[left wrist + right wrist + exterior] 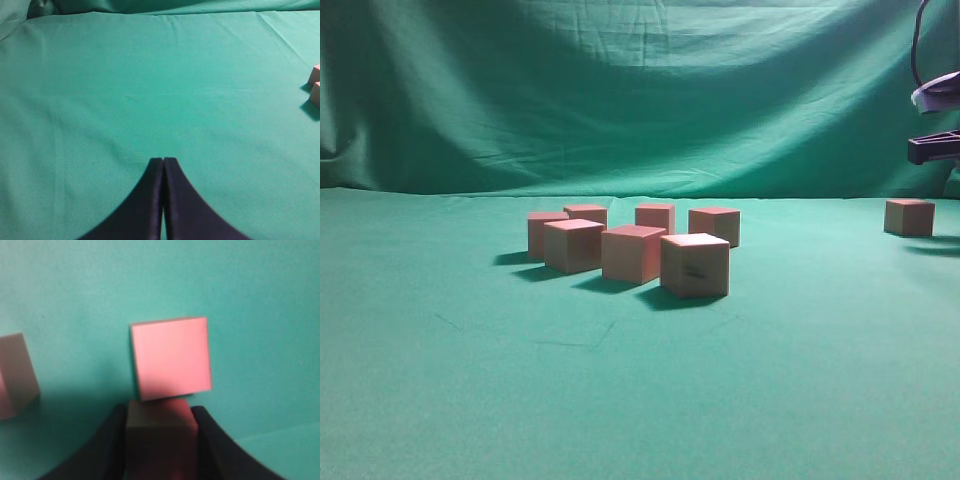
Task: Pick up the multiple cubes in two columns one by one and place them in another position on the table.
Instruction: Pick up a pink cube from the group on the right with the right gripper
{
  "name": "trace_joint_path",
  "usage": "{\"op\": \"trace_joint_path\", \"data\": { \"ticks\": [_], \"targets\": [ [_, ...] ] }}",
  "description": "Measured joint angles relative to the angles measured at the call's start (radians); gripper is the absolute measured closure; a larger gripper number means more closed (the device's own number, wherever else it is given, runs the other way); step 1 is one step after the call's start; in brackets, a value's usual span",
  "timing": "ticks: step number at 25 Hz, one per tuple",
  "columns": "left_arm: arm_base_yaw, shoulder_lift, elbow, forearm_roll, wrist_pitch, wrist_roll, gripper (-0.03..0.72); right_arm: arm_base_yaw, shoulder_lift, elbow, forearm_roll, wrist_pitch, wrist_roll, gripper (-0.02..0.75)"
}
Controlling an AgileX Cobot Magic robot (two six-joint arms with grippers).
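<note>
Several cubes [633, 253] with reddish-pink tops stand in a loose cluster at the middle of the green table [470, 380]. One more cube [909, 217] sits alone at the far right. In the right wrist view my right gripper [159, 412] is shut on a shadowed cube [159, 440], with a black finger pressed to each side. Just beyond it lies a bright pink cube [171, 357], and another cube [15, 375] shows at the left edge. My left gripper [163, 160] is shut on nothing above bare cloth, with two cube corners [315, 85] at that view's right edge.
A wrinkled green backdrop [620, 90] hangs behind the table. Part of the right arm [932, 148] juts in at the upper right edge of the exterior view, above the lone cube. Bare green cloth stretches in front of and to the left of the cluster.
</note>
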Motion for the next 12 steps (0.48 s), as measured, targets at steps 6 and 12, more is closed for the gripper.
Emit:
{"op": "trace_joint_path", "data": {
  "ticks": [6,12],
  "targets": [
    [0.000,0.000,0.000,0.000,0.000,0.000,0.688,0.000,-0.015,-0.002,0.017,0.067,0.010,0.475],
    [0.000,0.000,0.000,0.000,0.000,0.000,0.688,0.058,-0.184,-0.002,0.038,0.180,0.010,0.475]
  ]
}}
